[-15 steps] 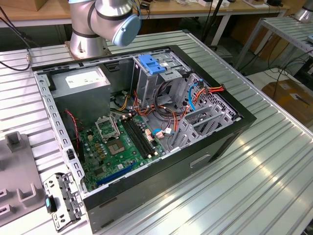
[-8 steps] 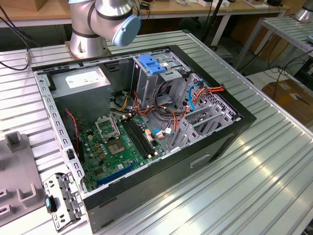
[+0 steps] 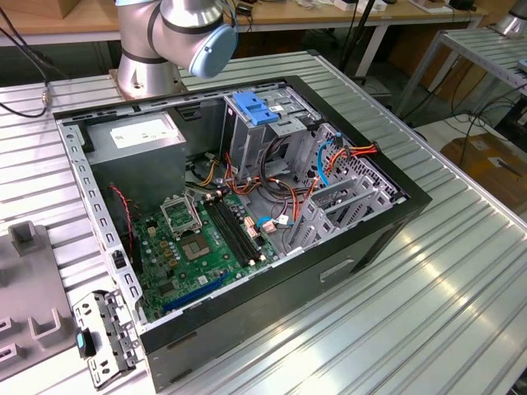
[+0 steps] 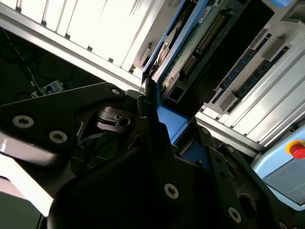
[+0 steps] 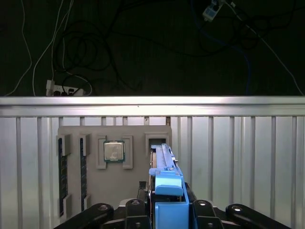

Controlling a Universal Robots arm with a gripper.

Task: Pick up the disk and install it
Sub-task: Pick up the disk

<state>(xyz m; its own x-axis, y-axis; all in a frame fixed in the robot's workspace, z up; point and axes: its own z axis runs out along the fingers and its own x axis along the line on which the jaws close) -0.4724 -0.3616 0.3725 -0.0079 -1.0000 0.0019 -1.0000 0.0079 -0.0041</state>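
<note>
In the first wrist view the disk [image 5: 164,183] stands on edge, its bright blue carrier frame towards the camera, over a grey parts tray [image 5: 136,167]. My gripper [image 5: 167,212] is shut on the disk, with a black finger on each side of the blue frame. In the second wrist view the disk [image 4: 188,52] shows its green circuit board and blue edge running away from my gripper [image 4: 167,129]. In the exterior view the open computer case [image 3: 362,239] lies on the ribbed metal table, and my arm's base [image 3: 177,37] stands behind it.
The grey tray also holds a processor [image 5: 114,150] and memory sticks [image 5: 62,171]. Inside the case are a motherboard [image 3: 202,239], a power supply [image 3: 136,144], a grey cage with a ribbed blue clip [image 3: 255,107] and loose cables [image 3: 329,160]. A red stop button [image 4: 296,149] is nearby.
</note>
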